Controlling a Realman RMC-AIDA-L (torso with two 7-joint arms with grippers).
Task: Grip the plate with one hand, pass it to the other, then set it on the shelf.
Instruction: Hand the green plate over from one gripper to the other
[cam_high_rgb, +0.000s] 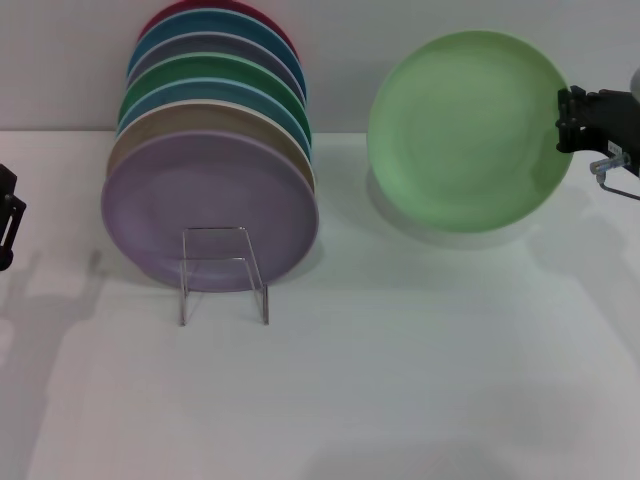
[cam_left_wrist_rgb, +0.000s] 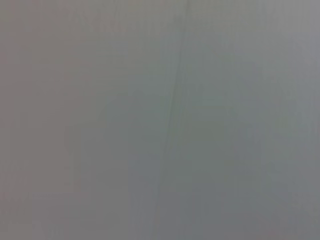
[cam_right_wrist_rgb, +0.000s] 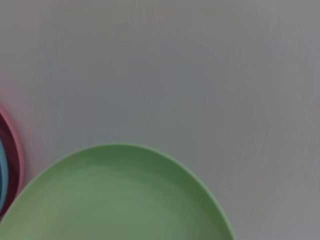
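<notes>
The pale mint-green plate (cam_high_rgb: 465, 130) is held upright above the table at the right, its face toward the head camera. My right gripper (cam_high_rgb: 572, 120) is shut on its right rim. The plate also fills the lower part of the right wrist view (cam_right_wrist_rgb: 115, 200). The shelf (cam_high_rgb: 225, 272), a metal wire rack, sits on the table at front left, well apart from the plate. My left gripper (cam_high_rgb: 8, 215) shows only partly at the far left edge, away from everything. The left wrist view shows only a blank grey surface.
A row of upright plates (cam_high_rgb: 215, 120) stands in the wire rack, with a lilac plate (cam_high_rgb: 205, 205) in front and beige, blue, emerald and red ones behind. A red plate edge (cam_right_wrist_rgb: 12, 165) shows in the right wrist view. White table (cam_high_rgb: 400, 380).
</notes>
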